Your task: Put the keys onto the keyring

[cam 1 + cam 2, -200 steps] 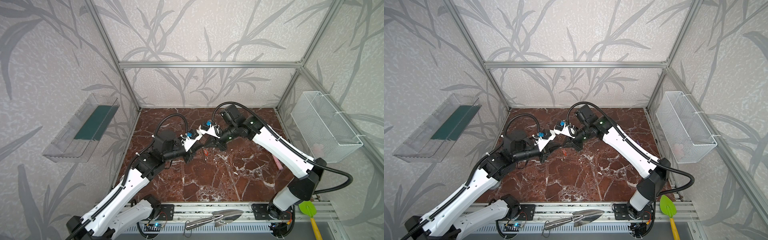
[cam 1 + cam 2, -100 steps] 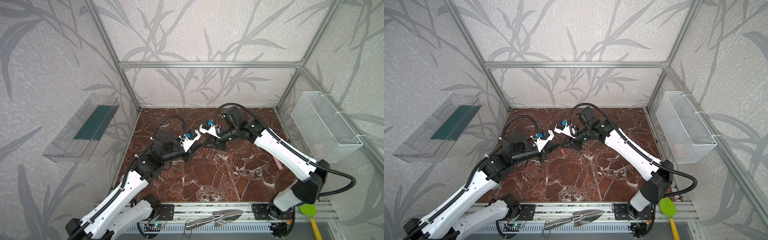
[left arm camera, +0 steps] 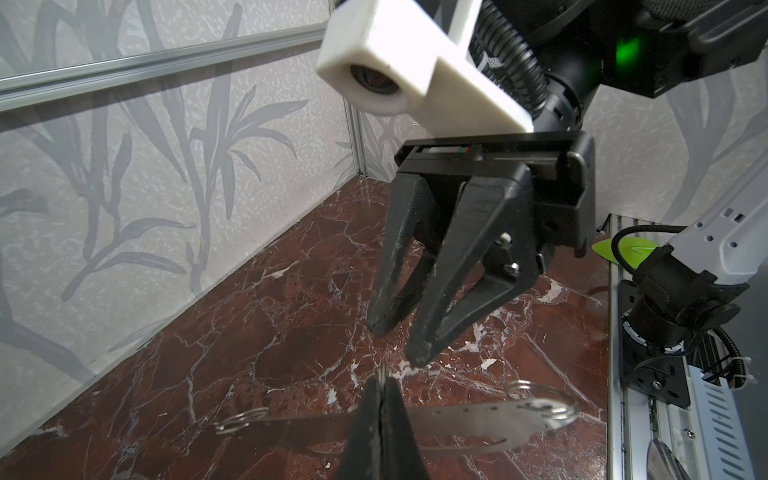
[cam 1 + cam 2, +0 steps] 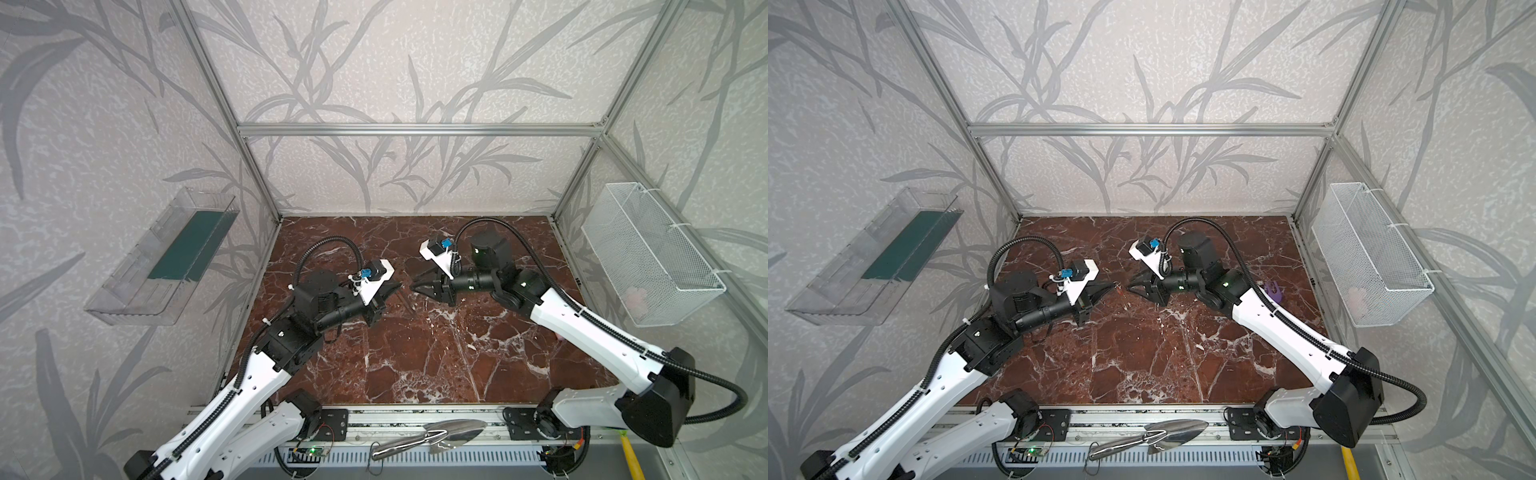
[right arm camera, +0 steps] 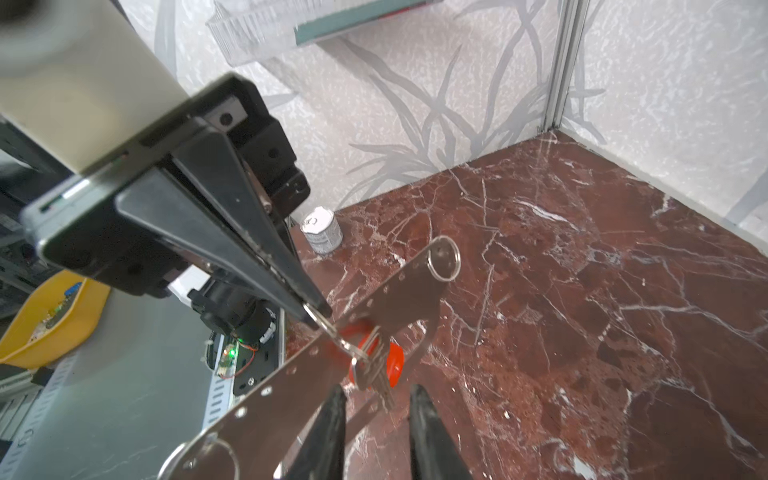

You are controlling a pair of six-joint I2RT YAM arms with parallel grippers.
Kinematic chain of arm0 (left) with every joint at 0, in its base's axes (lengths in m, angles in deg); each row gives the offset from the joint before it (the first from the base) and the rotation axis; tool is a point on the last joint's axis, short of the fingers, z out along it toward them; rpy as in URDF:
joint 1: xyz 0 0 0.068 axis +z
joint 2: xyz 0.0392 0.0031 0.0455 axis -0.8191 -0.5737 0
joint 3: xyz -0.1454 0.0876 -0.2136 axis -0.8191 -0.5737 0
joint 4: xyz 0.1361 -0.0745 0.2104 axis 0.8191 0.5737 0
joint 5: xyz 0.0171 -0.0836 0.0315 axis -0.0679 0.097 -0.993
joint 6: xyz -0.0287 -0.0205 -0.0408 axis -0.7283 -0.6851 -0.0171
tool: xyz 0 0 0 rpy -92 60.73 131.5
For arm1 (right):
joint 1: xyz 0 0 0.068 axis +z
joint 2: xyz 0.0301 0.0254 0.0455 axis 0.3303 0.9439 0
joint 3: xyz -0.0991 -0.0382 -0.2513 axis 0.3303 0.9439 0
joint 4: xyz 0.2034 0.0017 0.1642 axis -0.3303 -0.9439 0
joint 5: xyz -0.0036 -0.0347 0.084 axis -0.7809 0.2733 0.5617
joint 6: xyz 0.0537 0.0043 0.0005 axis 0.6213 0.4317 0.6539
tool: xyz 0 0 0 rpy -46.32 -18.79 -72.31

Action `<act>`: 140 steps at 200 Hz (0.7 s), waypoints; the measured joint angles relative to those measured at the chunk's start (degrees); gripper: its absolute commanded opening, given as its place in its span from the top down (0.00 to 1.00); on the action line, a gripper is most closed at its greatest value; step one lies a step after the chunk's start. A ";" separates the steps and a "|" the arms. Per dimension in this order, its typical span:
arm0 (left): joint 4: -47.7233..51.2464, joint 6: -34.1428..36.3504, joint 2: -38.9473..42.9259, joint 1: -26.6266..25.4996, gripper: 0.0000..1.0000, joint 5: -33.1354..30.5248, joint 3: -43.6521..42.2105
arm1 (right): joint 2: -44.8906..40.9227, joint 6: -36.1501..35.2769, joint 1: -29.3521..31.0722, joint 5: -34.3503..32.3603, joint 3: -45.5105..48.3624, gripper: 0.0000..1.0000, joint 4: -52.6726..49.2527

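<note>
Right wrist view: left gripper (image 5: 318,311) is clamped tight on the thin wire loop of the keyring (image 5: 394,360). The red tag hangs just below the tips, with a few small silver pieces beside it. The keys (image 5: 401,297) are a flat grey plate with a dot row along one edge and a wire ring at each end. They sit off the floor, right behind that loop. Cannot tell if the plate is threaded on the loop or pinched too. Right gripper (image 5: 377,391) has its jaws apart with nothing clamped between them, tips just short of the tag.

Left wrist view: keys run level behind the closed tips.

In both top views the grippers face tip to tip, near each other, over the marble floor (image 4: 415,353). Farther out:
- tin can (image 5: 322,230) on the floor by the left arm
- trowel (image 4: 432,434) on the front rail
- wire basket (image 4: 648,257) on the right wall
- clear tray (image 4: 137,286) on the left wall
</note>
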State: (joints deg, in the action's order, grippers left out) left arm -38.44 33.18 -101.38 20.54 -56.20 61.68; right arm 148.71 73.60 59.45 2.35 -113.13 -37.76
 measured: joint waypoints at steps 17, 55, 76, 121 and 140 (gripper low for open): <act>-0.22 -0.20 0.02 0.00 1.00 0.00 -0.02 | 0.28 2.01 0.22 1.01 0.63 0.79 2.82; -0.55 -0.31 0.17 0.00 1.00 -0.07 -0.07 | 1.01 3.85 1.62 2.49 0.61 0.89 6.60; -0.48 -0.33 0.63 0.00 1.00 -0.37 -0.33 | 1.86 4.00 2.21 2.82 0.50 0.90 7.26; -0.39 -0.39 1.09 0.02 1.00 -1.07 -1.14 | 3.19 3.96 2.60 3.10 0.39 0.89 7.32; -0.42 -0.42 1.09 0.00 1.00 -1.20 -1.14 | 3.69 3.89 2.67 3.52 0.24 0.89 7.32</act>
State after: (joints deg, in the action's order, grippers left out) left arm -38.86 32.76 -100.29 20.54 -57.40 60.55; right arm 152.41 77.49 62.11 5.87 -112.89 -30.44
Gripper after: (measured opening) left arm 0.048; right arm 0.108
